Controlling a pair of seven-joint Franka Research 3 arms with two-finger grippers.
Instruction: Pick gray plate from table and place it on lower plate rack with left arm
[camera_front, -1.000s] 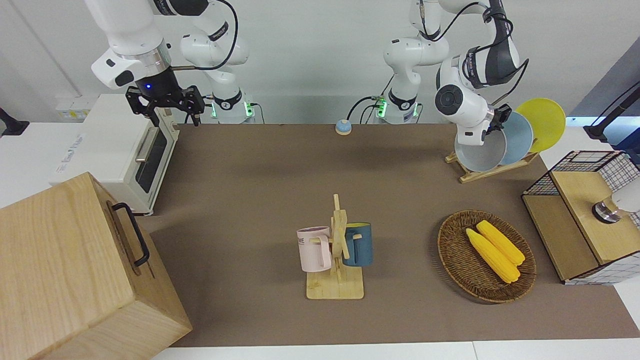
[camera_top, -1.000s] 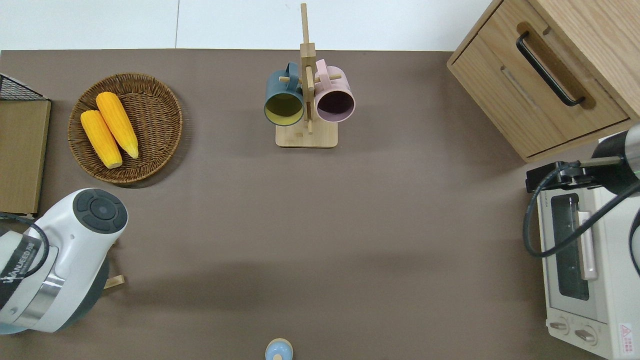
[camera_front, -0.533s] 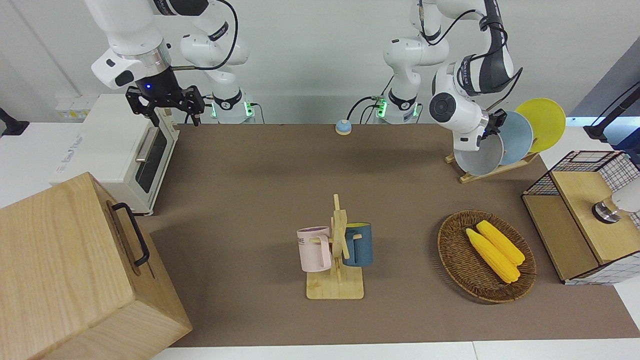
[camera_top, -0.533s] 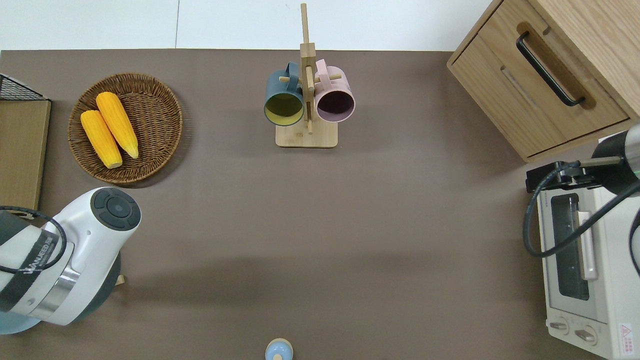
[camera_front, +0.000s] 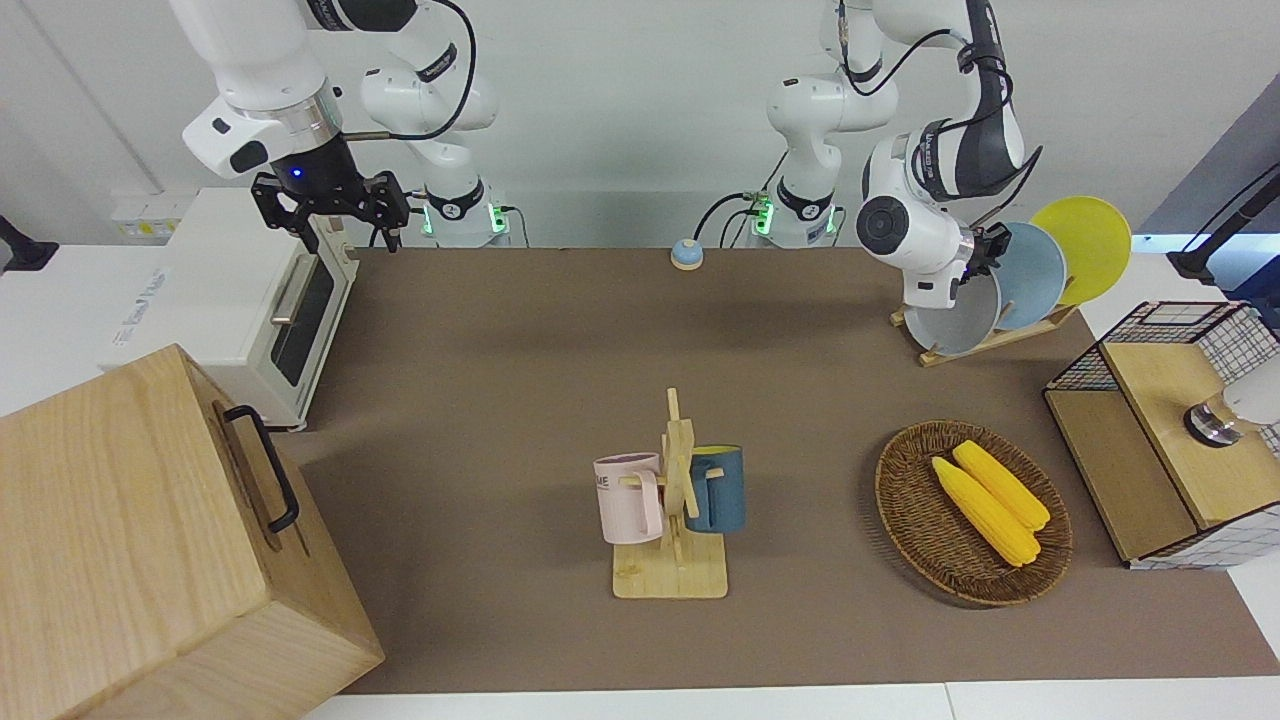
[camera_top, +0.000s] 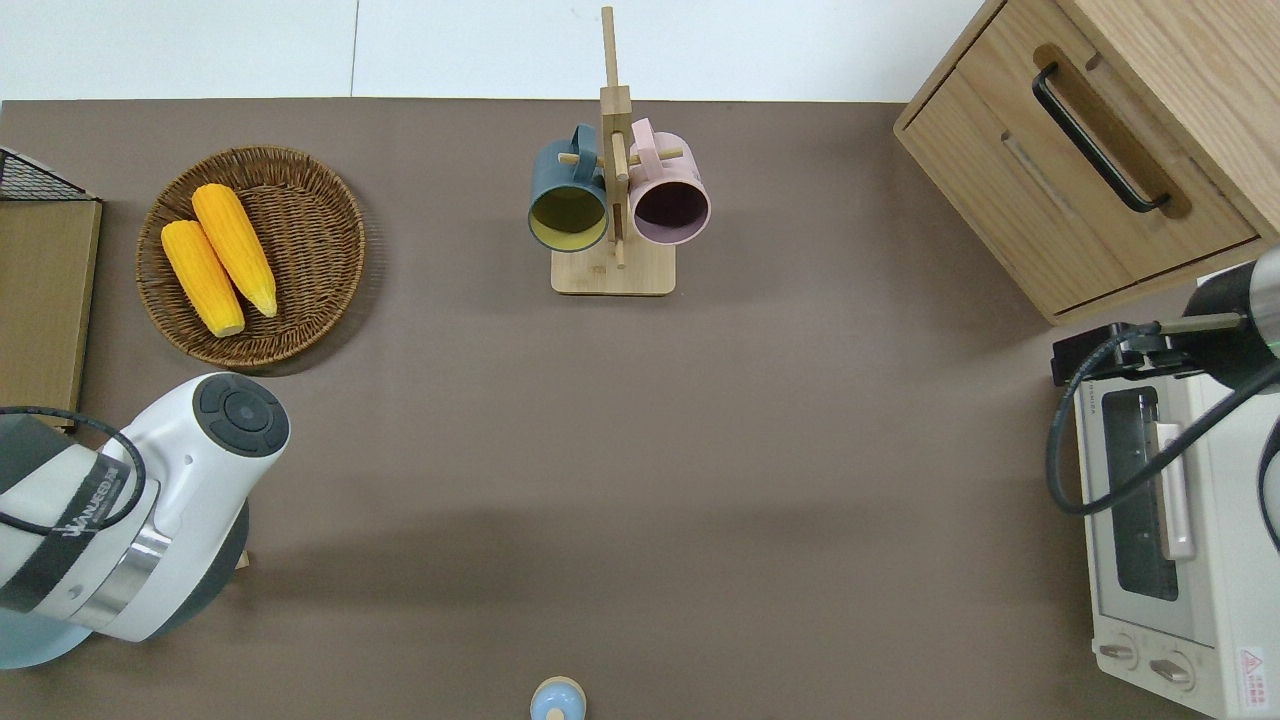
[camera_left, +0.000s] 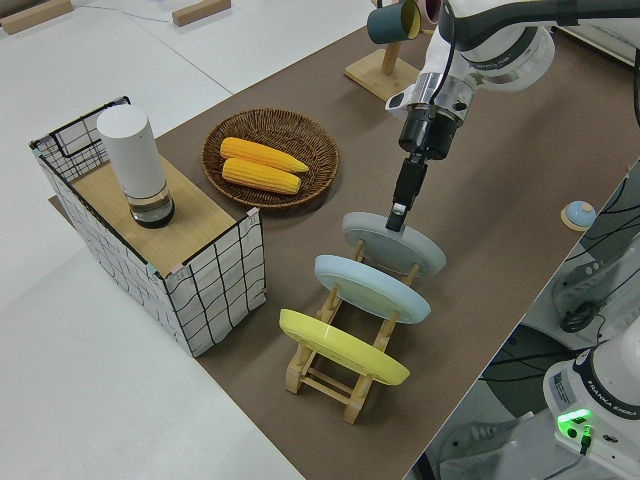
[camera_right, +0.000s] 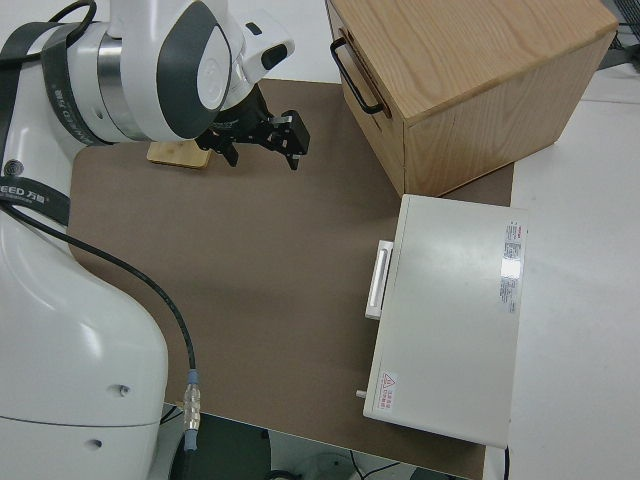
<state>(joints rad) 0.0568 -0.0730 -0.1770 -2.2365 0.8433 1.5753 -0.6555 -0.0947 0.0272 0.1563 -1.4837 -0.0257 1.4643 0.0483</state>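
Left arm jaws (camera_left: 398, 217): tilted well off straight down, tips at the upper rim of the gray plate (camera_left: 395, 246); whether they pinch the rim or have let go cannot be told. The left arm (camera_front: 925, 215) hides most of the rack in the overhead view.

Gray plate: standing tilted in the lower plate rack (camera_left: 340, 372), in the slot farthest from the robots. Light blue plate (camera_left: 372, 288) in the next slot, yellow plate (camera_left: 343, 348) in the slot nearest the robots; all three lean the same way, apart from one another.

Rack position: on the desk (camera_top: 640, 450) at about 8 o'clock in the overhead view, toward the left arm's end.

Wicker basket (camera_top: 345, 245): at about 10 o'clock, farther from the robots than the rack, holding two corn cobs (camera_top: 218, 258) side by side.

Mug stand (camera_top: 612, 272): at 12 o'clock, a dark blue mug (camera_top: 567, 195) and a pink mug (camera_top: 668, 192) hung on its pegs.

Wooden drawer box (camera_top: 1100, 150): at 2 o'clock. White toaster oven (camera_top: 1170, 520): at 4 o'clock.

Right arm (camera_front: 265, 90): parked, jaws (camera_front: 330, 215) spread apart and holding nothing.
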